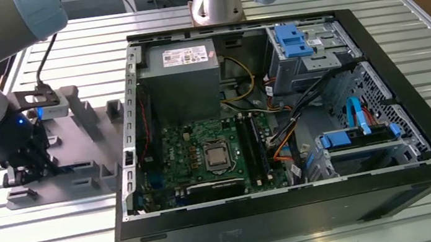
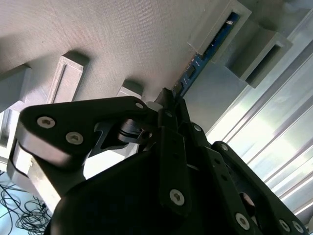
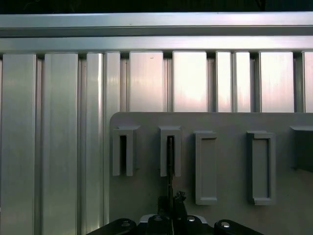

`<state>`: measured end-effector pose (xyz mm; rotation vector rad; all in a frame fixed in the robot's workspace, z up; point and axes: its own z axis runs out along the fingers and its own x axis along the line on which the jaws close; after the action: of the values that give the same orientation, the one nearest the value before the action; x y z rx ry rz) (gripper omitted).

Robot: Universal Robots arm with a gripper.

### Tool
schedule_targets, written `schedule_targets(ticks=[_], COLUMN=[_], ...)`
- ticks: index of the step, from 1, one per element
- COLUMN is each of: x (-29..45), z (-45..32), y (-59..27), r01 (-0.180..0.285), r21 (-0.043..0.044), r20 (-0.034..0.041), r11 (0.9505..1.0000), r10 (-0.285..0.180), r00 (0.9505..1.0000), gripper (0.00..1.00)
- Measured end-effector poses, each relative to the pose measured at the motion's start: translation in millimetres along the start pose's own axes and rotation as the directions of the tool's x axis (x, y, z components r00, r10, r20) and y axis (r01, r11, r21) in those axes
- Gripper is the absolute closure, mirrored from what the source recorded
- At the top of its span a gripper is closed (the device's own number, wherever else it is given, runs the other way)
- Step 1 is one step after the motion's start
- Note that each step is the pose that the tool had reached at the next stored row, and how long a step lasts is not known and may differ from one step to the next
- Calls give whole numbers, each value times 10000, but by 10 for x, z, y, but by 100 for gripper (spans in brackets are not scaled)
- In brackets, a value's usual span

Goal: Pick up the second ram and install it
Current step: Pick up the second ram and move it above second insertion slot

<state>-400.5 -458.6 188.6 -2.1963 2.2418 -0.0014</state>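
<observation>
Second wrist view: gripper [image 2: 168, 103] clenched on second ram [image 2: 191, 69]

Jaws pinch the stick's near end; its far end stands on edge in a slotted block of the grey tray [image 2: 122, 39]. Exterior view: gripper [image 1: 26, 171] down at the tray, which lies at nine o'clock from the open computer case [image 1: 294, 214].
</observation>
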Motion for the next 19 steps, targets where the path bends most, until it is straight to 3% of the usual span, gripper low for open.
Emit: schedule_targets(ticks=[10, 13, 19], x=[0, 0, -2], z=[-17, -114, -382], y=[0, 0, -1], r01=[0, 0, 0], r21=[2, 3, 5], r20=[-1, -1, -9], r11=[10000, 10000, 10000], r10=[0, 0, 0], r00=[10000, 10000, 10000], gripper=[86, 86, 86])
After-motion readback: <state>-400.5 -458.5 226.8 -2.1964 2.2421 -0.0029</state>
